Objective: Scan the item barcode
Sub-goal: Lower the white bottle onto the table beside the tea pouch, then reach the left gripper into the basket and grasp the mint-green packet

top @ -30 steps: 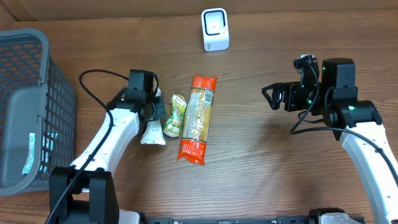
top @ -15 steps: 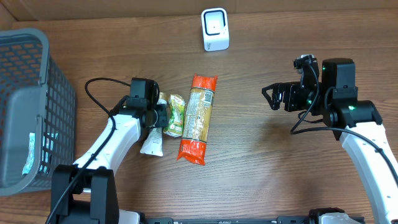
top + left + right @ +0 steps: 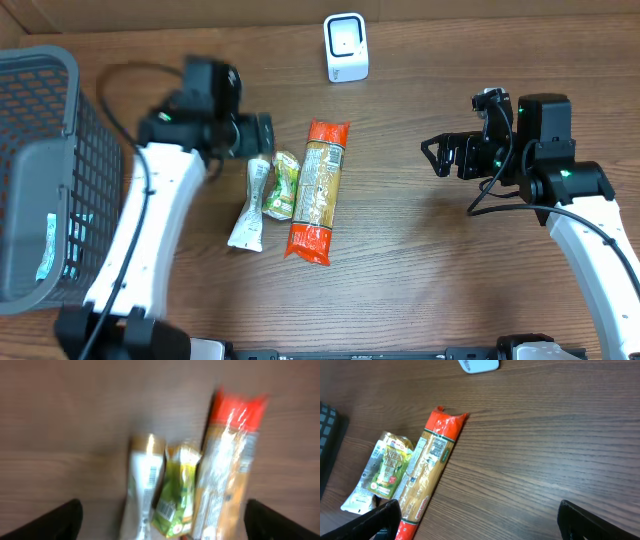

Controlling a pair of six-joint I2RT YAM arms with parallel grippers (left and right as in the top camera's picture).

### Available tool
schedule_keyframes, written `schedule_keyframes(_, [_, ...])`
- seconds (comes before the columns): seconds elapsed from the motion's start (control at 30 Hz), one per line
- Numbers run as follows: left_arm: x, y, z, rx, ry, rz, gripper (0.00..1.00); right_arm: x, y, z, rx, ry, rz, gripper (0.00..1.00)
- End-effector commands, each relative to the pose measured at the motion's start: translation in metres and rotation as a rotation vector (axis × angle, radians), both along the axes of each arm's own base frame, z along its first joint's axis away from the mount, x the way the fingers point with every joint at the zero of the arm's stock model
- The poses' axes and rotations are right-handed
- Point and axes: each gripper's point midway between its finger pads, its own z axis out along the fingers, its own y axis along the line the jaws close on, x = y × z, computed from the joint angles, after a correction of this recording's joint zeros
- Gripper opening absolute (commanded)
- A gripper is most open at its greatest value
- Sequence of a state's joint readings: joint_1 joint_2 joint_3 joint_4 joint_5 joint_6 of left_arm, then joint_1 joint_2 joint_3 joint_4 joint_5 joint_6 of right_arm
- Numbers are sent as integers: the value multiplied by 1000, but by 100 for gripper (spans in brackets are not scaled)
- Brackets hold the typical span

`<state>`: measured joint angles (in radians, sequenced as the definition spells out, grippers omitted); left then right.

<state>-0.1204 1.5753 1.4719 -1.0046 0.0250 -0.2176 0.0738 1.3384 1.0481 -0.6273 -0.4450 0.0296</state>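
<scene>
Three packets lie side by side mid-table: a white pouch [image 3: 248, 207], a green pouch [image 3: 283, 186] and a long orange-and-red pasta pack [image 3: 318, 190]. My left gripper [image 3: 266, 135] hovers open just behind the white pouch and holds nothing. Its blurred wrist view looks down on the white pouch [image 3: 145, 485], the green pouch [image 3: 177, 492] with a barcode face up, and the pasta pack [image 3: 227, 460]. The white scanner [image 3: 346, 47] stands at the back. My right gripper [image 3: 440, 155] hangs open and empty, far right of the packets. It faces the pasta pack [image 3: 427, 467].
A grey mesh basket [image 3: 40, 170] fills the left edge and holds something pale. The right wrist view also catches the green pouch [image 3: 390, 465], the white pouch [image 3: 362, 495], the scanner's base [image 3: 479, 365] and a corner of the basket [image 3: 327, 435].
My left gripper has opened, let go of the white pouch and pulled back and up from it. The pouch stays flat on the table. The right arm has not moved.
</scene>
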Motion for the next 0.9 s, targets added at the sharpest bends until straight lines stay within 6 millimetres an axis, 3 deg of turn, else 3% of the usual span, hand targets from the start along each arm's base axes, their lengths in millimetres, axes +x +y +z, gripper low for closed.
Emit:
schedule_keyframes(0.0, [5, 35, 101, 76, -190, 88, 100, 4, 3, 11, 6, -27, 9, 100])
schedule_keyframes(0.1, [-6, 68, 146, 80, -253, 190, 100, 3, 3, 10, 5, -22, 9, 100])
schedule_keyframes(0.17, [-16, 95, 166, 82, -283, 280, 100, 2, 3, 9, 5, -19, 9, 100])
schedule_keyframes(0.23, [-31, 129, 178, 85, -302, 397, 100, 2, 3, 9, 5, -19, 9, 100])
schedule_keyframes(0.33, [-60, 183, 180, 103, -287, 571, 100, 2, 3, 9, 5, -19, 9, 100])
schedule_keyframes(0.47, [-109, 248, 163, 96, -206, 810, 100, 2, 3, 9, 5, -18, 8, 100])
schedule_keyframes(0.57, [-137, 283, 147, 63, -174, 942, 100, 2, 3, 9, 4, -15, 9, 100])
schedule_keyframes(0.67, [-143, 304, 128, 7, -180, 988, 100, 2, 3, 9, 4, -16, 8, 100])
schedule_keyframes(0.87, [-139, 342, 63, 67, -127, 927, 99, 2, 2, 9, 2, -16, 6, 100])
